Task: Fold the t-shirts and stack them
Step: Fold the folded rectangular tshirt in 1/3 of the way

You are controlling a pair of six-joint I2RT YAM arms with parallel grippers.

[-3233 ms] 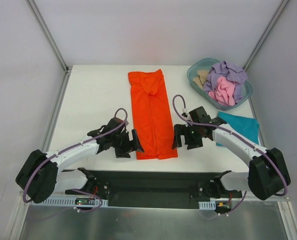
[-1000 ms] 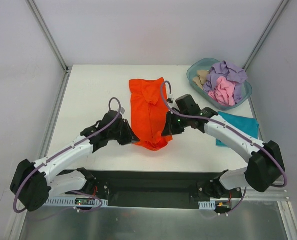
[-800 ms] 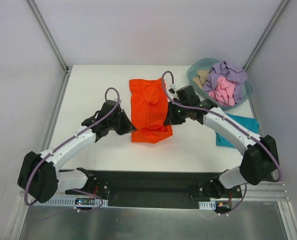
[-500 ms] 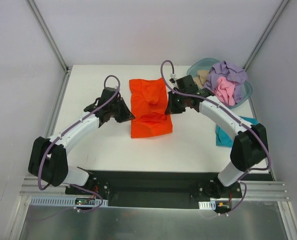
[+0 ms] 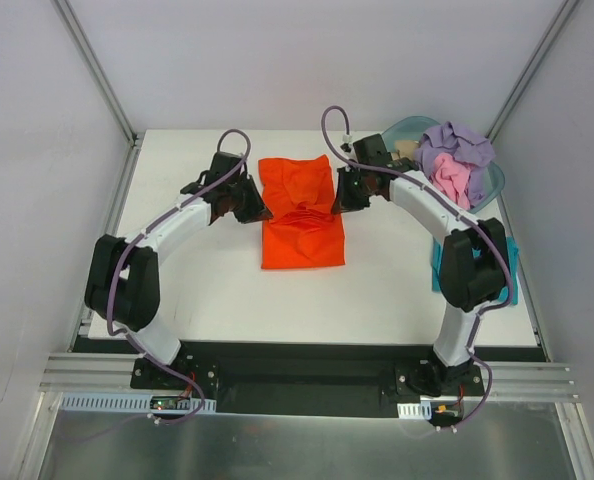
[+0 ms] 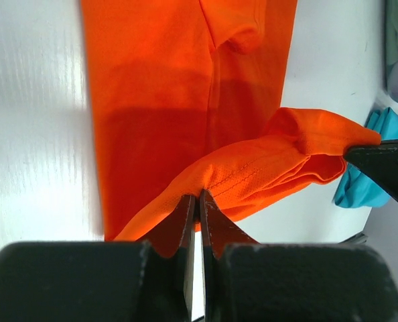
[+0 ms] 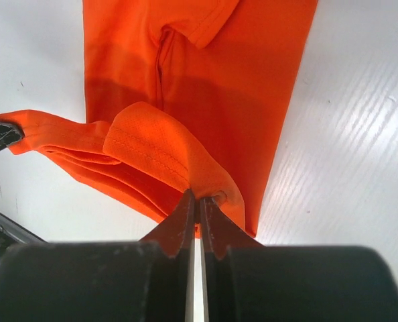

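Observation:
The bright orange t-shirt (image 5: 302, 220) lies in the middle of the white table (image 5: 197, 290), its near end lifted and carried over the far half. My left gripper (image 5: 253, 207) is shut on the left corner of that lifted hem (image 6: 252, 178), above the cloth lying below. My right gripper (image 5: 339, 199) is shut on the right corner (image 7: 185, 168). The hem sags between the two. A teal t-shirt (image 5: 477, 250) lies flat at the right, partly behind my right arm. Lavender (image 5: 457, 140), pink (image 5: 449, 178) and beige (image 5: 407, 152) t-shirts are heaped in a tub.
The translucent blue-green tub (image 5: 492, 185) stands at the back right corner, close behind my right arm. Metal frame posts (image 5: 97, 70) rise at the table's back corners. White walls close in both sides.
Both grippers have carried the near hem of the orange t-shirt away from the arm bases toward the far end, doubling the shirt over itself. Both arms have stretched further out.

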